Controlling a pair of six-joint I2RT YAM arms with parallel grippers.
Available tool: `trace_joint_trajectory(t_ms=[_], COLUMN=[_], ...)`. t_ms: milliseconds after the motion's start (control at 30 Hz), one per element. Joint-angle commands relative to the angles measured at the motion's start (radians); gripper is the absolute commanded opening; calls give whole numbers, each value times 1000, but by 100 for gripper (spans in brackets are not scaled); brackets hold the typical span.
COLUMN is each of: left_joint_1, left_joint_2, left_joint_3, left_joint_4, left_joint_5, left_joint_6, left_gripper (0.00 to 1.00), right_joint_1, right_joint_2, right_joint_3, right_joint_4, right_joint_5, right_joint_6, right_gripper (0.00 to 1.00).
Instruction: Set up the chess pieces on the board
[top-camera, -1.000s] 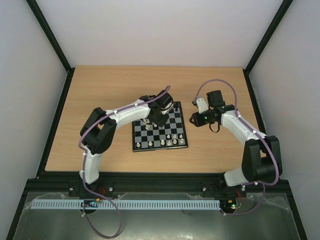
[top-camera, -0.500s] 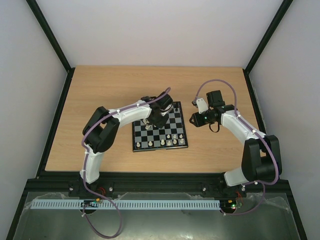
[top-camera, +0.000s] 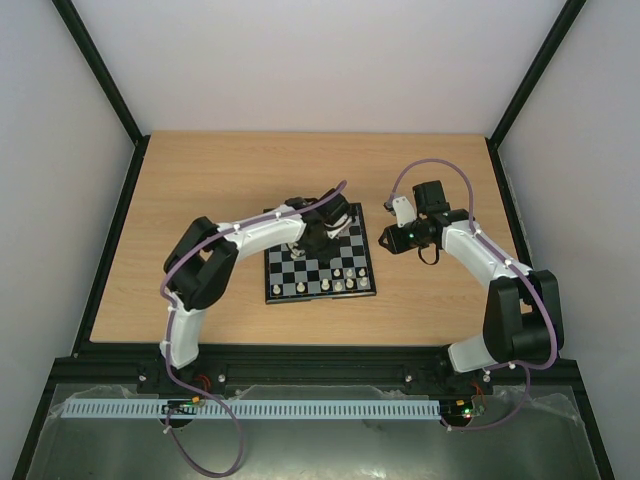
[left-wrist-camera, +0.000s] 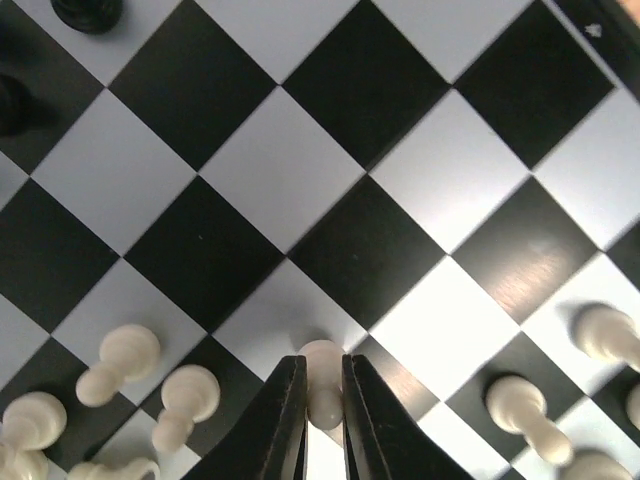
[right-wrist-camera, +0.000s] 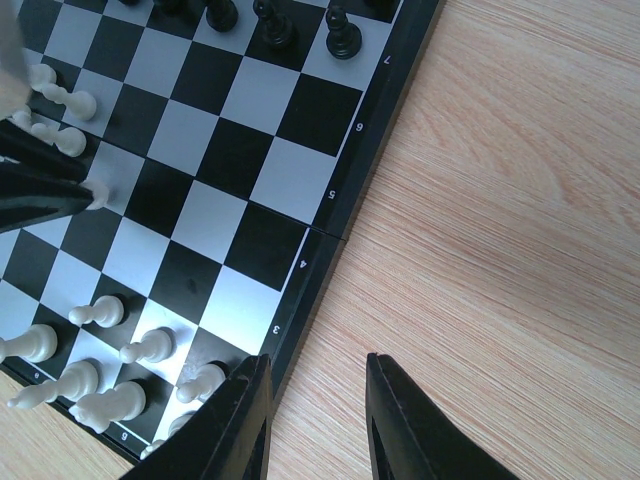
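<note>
The left arm's black two-finger end effector is over the small black-and-pale checkered chessboard, toward its 12 o'clock side in the overhead view. It is clenched on a tiny cream-white pawn above a pale square; whether the pawn's base touches the board cannot be told from the wrist view. Around it there, other cream-white pieces lie at 8 o'clock and 4 o'clock, several tilted and crowded rather than one to a square. Overhead, more of them cluster near the board's 5 o'clock corner. Small black pieces stand upright in a line along the rank at 12 o'clock in the right wrist view, seemingly already ordered. I judge the task partway done: the black side looks largely placed, while the cream side needs only some of its pieces spread out and stood on their own squares. Off the board at 3 o'clock, the right arm's end effector hangs released and empty above the light wooden counter, just beside the board's black border.
</note>
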Motion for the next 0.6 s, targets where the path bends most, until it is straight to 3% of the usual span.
trace_joint_trajectory(t_ms=[0, 567], left_joint_1=[-8, -42], left_joint_2=[-91, -104], left_joint_3=[-32, -90], left_joint_4=[-29, -85], left_joint_5=[71, 174], left_joint_6=[19, 70], left_gripper=[9, 9], right_joint_1=[-4, -4], right_joint_2=[8, 13], right_joint_3=[-5, -4], right_joint_4=[-38, -40], right_joint_5=[-22, -25], right_joint_6=[-14, -14], right_gripper=[29, 29])
